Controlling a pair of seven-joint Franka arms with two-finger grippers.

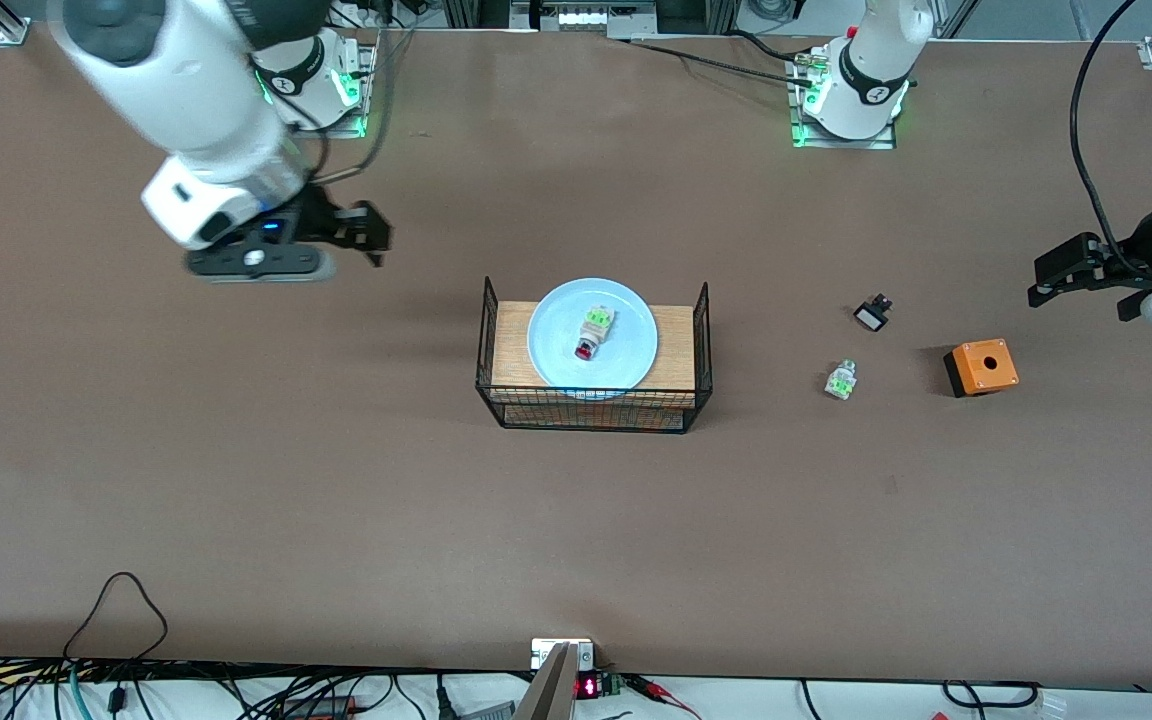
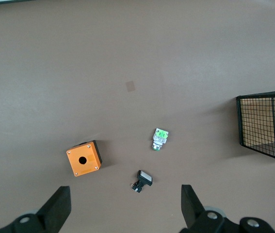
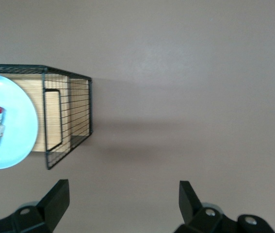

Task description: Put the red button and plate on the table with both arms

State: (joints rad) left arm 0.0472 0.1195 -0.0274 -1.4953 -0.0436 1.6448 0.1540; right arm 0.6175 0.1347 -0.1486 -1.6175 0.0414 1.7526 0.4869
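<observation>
Red button [image 1: 591, 334] lies on the light-blue plate [image 1: 558, 350], which sits atop the wooden-topped black wire rack [image 1: 681, 335] at the middle of the brown surface [image 1: 336, 500]. The right pincer [image 1: 368, 238] hangs spread and empty over bare surface toward the right arm's end, well apart from the rack; its wrist view shows the plate and button at the picture's edge. The left pincer [image 1: 1061, 280] hangs spread and empty over the left arm's end of the surface, near an orange box with a hole [image 1: 981, 367]. Between that pincer and the rack lie a green-and-white part [image 1: 841, 381] and a small black part [image 1: 872, 315].
</observation>
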